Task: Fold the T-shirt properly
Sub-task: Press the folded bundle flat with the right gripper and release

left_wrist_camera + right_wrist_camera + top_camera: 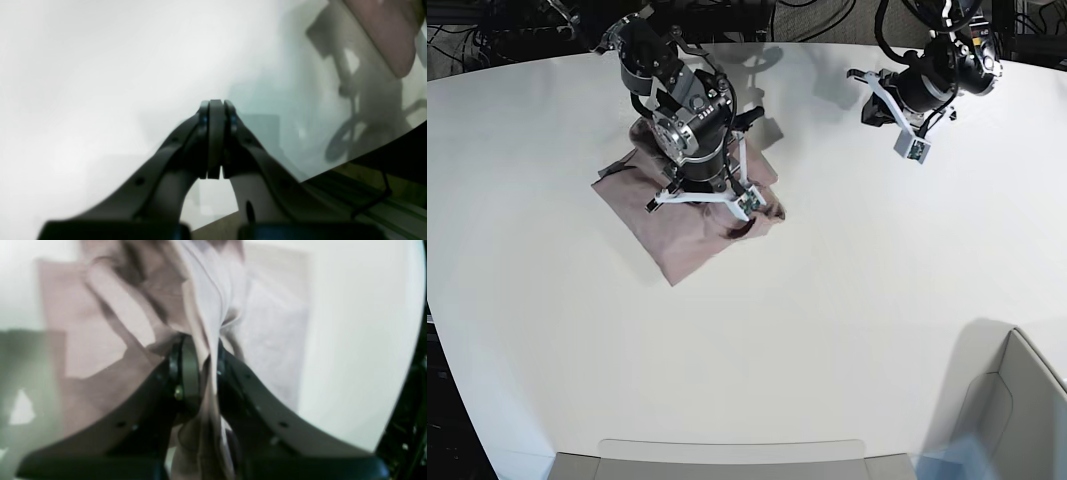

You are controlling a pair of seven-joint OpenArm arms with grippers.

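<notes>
The mauve-pink T-shirt (677, 232) lies partly folded and wrinkled on the white table (827, 300), at the back left in the base view. My right gripper (208, 350) is above it, shut on a bunched fold of the T-shirt (206, 313) that rises between the fingers. In the base view this arm (692, 130) covers the middle of the shirt. My left gripper (215, 103) is shut and empty, held over bare table at the back right (877, 100), well apart from the shirt. The left wrist view shows one end of the T-shirt (387, 33) at the top right.
A grey bin (1017, 400) stands at the front right corner. A pale tray edge (727, 455) runs along the front. Dark cables and frame parts (527, 30) lie behind the table's back edge. The table's edge and a rail (383, 200) show by the left gripper.
</notes>
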